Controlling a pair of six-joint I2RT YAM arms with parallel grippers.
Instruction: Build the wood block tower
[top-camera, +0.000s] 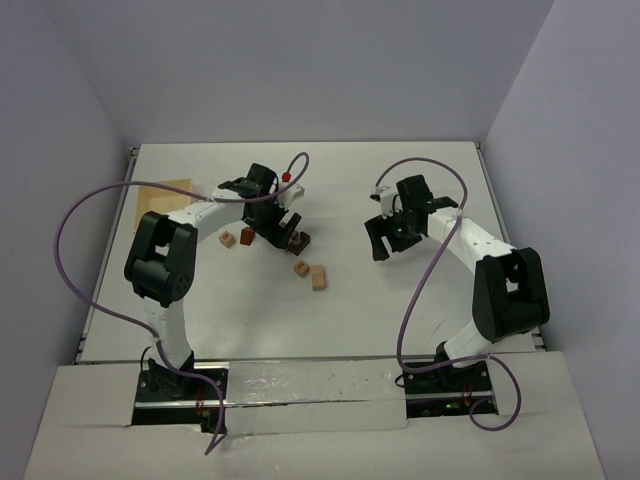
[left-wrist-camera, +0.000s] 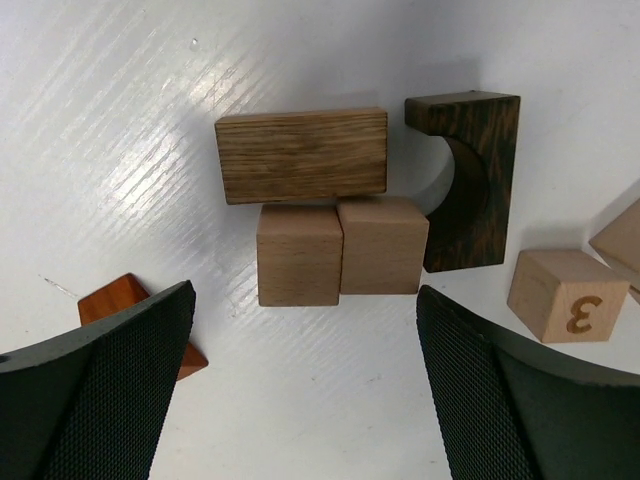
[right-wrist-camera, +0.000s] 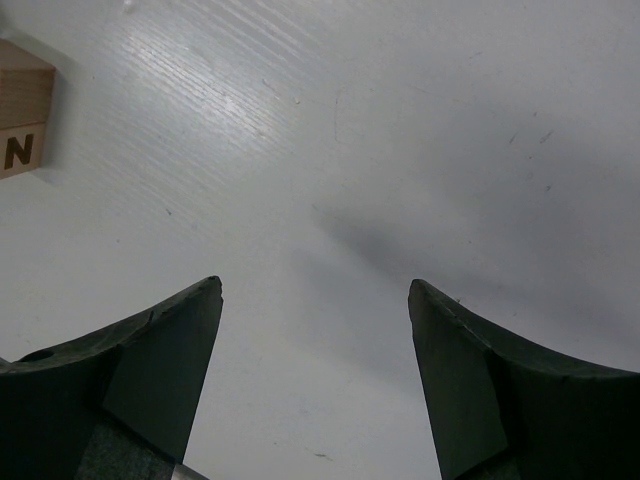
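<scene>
With a base seemingly begun, the left hand (left-wrist-camera: 305, 296) hangs released over 2 pale cubes (left-wrist-camera: 300, 255) and a brown plank (left-wrist-camera: 301, 155); next probably means grasping the brown plank, while the right hand (right-wrist-camera: 315, 290) sits released and empty.

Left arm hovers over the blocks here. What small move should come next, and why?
Probably ease the left gripper forward and close on the brown oblong block. The jaws stand open and empty; the two pale cubes touch side by side like a base, and the oblong lies just beyond them, about as wide as the pair.
</scene>
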